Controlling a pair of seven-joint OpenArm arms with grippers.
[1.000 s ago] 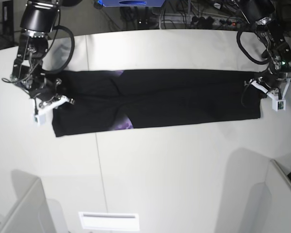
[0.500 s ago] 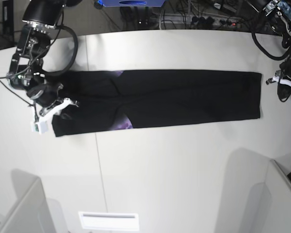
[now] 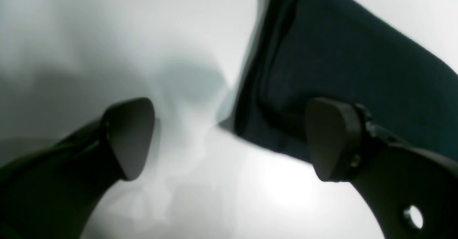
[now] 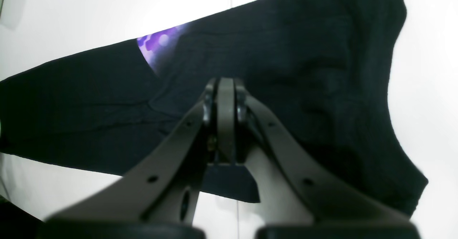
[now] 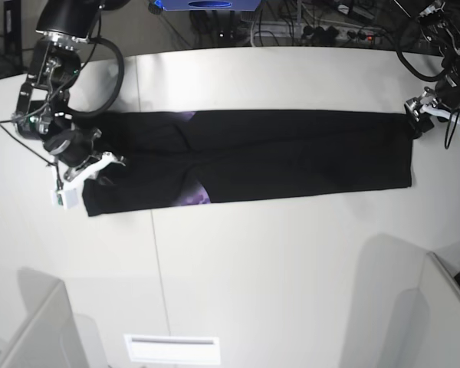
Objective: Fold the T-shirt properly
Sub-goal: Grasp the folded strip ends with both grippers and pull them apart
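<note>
black cloth, the t-shirt (image 5: 253, 157), lies as a long flat band across the white table (image 5: 276, 261). my left gripper (image 3: 229, 138) gapes wide at its far corner; my right gripper (image 4: 225, 99) is clenched, apparently empty. next, i judge, both grip ends for the crosswise fold.

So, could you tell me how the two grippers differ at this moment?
The left gripper is open, jaws wide apart, beside the far corner of the T-shirt; the right gripper is shut, fingers pressed together. The left gripper sits at the shirt's edge over the table; the right gripper sits over the cloth at the opposite end. Both have dark fingers, and neither visibly holds cloth.
</note>
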